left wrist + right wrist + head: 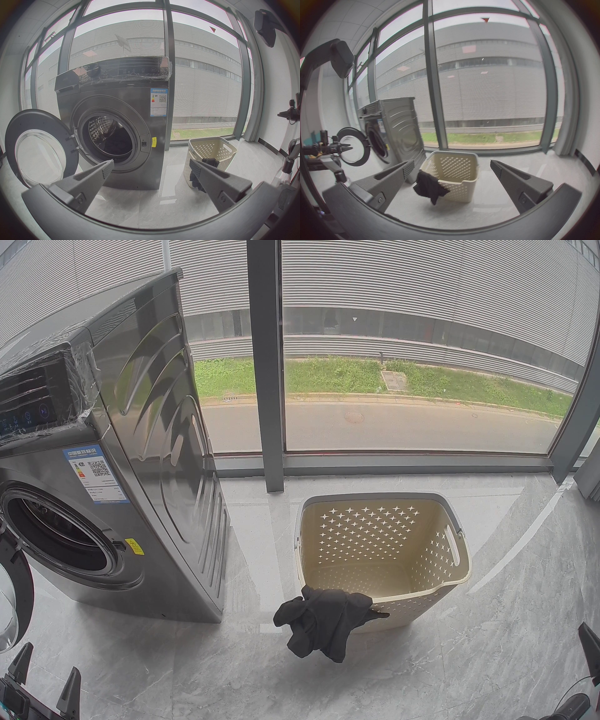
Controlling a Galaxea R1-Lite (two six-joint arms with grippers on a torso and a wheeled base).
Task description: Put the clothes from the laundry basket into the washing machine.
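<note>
A cream laundry basket (437,590) stands on the floor by the window. A dark garment (322,622) hangs over its near rim, partly outside. To the left is the grey washing machine (156,477), its drum opening (109,137) uncovered and its round door (40,147) swung wide. My left gripper (151,164) is open and empty, low in front of the machine, well short of the drum. My right gripper (451,164) is open and empty too, held back from the basket (456,165) and the garment (428,186).
Marble floor (375,677) lies open between me and the basket. A floor-to-ceiling window with a grey pillar (265,365) runs behind the basket. The open door (12,596) juts out at the far left near my left gripper (49,668).
</note>
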